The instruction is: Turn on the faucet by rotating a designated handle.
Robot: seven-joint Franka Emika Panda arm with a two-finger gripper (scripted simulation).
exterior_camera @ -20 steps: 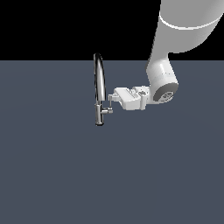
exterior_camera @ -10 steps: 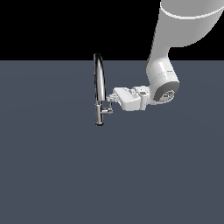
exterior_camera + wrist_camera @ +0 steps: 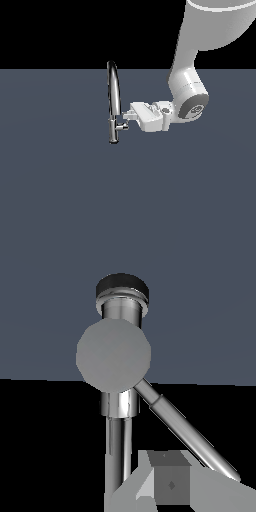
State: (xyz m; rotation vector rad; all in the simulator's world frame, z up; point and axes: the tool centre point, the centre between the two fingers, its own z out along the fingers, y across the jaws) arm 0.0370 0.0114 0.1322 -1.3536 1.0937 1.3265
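The chrome faucet [image 3: 114, 100] stands upright with its high arched spout, seen edge-on in the exterior view. The handle [image 3: 121, 126] juts from its base towards the exterior view's right. My gripper [image 3: 128, 115] reaches in sideways from that side, just above the handle stub and close to the faucet column. In the wrist view the faucet [image 3: 121, 306] fills the middle. The handle's round stub end faces the camera, and its thin lever [image 3: 182, 428] slants away to my fingertips [image 3: 170, 483]. The fingers look closed together and hold nothing; the lever's tip lies against them.
The faucet stands on a flat dark grey floor [image 3: 65, 200] with a black background behind. The white arm [image 3: 187, 95] comes down from the upper part of the exterior view's right.
My hand has dropped slightly towards the handle and stayed close to the faucet column. The faucet itself has not moved.
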